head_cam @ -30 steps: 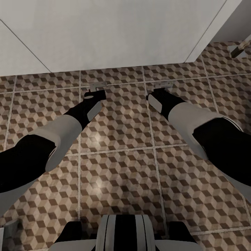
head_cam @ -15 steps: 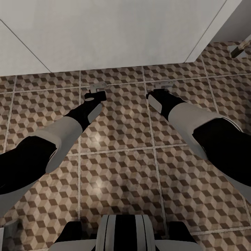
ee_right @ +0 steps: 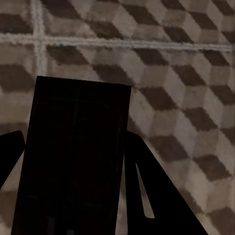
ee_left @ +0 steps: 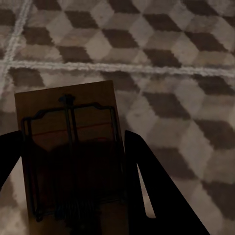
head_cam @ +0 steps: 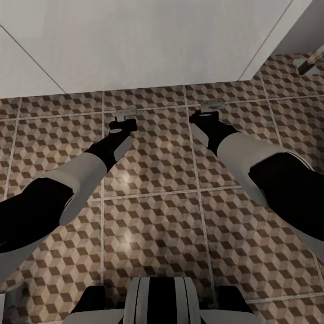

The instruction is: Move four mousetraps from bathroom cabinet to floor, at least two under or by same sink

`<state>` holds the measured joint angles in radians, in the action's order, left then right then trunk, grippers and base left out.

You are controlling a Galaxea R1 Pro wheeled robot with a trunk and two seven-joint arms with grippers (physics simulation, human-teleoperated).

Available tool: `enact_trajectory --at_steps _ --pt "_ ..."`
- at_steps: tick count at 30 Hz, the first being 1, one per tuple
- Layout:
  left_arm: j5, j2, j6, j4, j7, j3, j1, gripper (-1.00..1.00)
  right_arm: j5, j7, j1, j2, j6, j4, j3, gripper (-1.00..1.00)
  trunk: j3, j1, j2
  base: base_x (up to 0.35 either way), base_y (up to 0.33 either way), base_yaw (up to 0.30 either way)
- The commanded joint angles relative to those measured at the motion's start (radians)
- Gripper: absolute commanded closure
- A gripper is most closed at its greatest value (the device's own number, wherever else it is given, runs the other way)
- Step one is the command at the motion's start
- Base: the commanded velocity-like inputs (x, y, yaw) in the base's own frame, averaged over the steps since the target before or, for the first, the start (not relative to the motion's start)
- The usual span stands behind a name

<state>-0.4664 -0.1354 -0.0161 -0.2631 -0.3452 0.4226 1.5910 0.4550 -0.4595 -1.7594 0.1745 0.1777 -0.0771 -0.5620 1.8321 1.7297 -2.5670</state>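
Mousetraps [ee_left: 68, 156] [ee_right: 73, 156], 1 gripped in each claw [head_cam: 125, 112] [head_cam: 209, 106], above bathroom floor [head_cam: 157, 216]

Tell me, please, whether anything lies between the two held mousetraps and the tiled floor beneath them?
Nothing visible does. The left gripper and right gripper each carry a mousetrap above bare patterned floor, near the white wall.
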Motion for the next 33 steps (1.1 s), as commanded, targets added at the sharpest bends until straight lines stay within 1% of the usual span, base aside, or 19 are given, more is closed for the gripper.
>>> enact_trajectory --at_steps 1,7,12,33 --pt "-0.006 0.0 -0.006 0.0 -0.006 0.008 0.0 1.0 0.008 -0.005 0.0 0.0 0.0 -0.002 -0.009 1.0 0.0 0.0 0.0 0.0 0.0 0.0" --pt "-0.006 0.0 -0.033 -0.001 -0.006 0.008 0.0 1.0 0.006 -0.005 0.0 0.0 -0.045 -0.002 -0.009 1.0 0.0 0.0 0.0 0.0 0.0 0.0" --pt "-0.006 0.0 -0.047 -0.001 -0.007 0.008 0.0 1.0 0.005 -0.005 0.0 0.0 -0.061 -0.002 -0.009 1.0 0.0 0.0 0.0 0.0 0.0 0.0" --pt "-0.008 0.0 -0.068 -0.001 -0.008 0.008 0.0 1.0 0.007 -0.005 0.005 0.0 -0.067 0.0 -0.009 1.0 0.0 0.0 0.0 0.0 0.0 0.0"
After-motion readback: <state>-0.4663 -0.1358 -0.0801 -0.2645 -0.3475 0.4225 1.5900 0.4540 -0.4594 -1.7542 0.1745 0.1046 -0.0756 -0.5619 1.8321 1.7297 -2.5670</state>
